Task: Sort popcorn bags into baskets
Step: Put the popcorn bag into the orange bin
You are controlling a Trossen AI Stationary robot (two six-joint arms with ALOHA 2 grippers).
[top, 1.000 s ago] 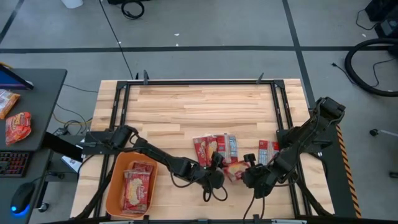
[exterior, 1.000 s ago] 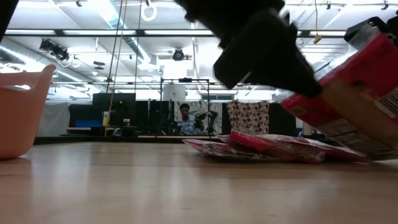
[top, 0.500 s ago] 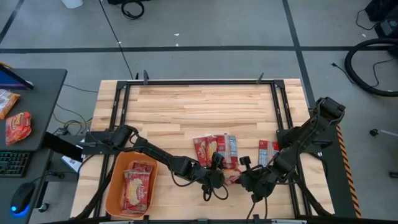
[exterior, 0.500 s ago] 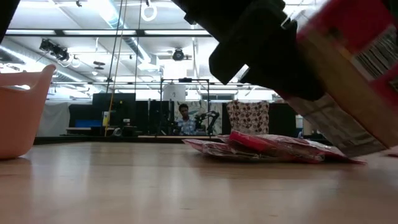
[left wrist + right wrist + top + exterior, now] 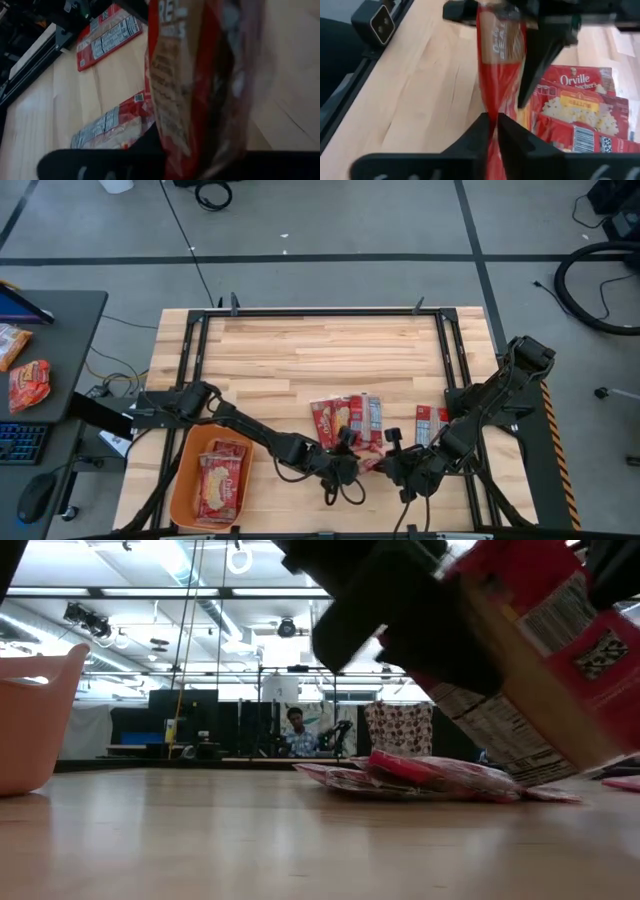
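One popcorn bag (image 5: 370, 463), red with a cream panel, hangs near the table's front edge between my two grippers. My left gripper (image 5: 348, 463) is shut on its left end and my right gripper (image 5: 388, 465) on its right end. More popcorn bags lie flat in a pile (image 5: 348, 418) just beyond, and one more (image 5: 432, 423) lies to the right. The orange basket (image 5: 182, 480) stands at the front left with popcorn bags (image 5: 222, 480) lying in it. My left gripper pinches the bag's end (image 5: 496, 17) that points toward the table's left, coming level from the left; one finger (image 5: 540, 50) shows beside the bag. The bag stands on edge, clear of the table (image 5: 530, 660). My right gripper pinches the bag's opposite end (image 5: 492, 117) between its two fingers (image 5: 482, 132), coming level from the table's right. The foil narrows where they meet it. The bag stretches away from the fingers to the other gripper and is lifted clear.
A black frame (image 5: 200, 340) runs around the wooden table. Bare wood lies across the far half (image 5: 320, 350). A grey desk (image 5: 40, 380) with an orange-red snack packet (image 5: 28, 383) stands left of the table. A person (image 5: 296, 730) sits far back in the room.
My right gripper has carried the popcorn bag a little toward the table's left, up to my left gripper, which has taken hold of the bag's other end. The bag has tipped steeper and stays clear of the table.
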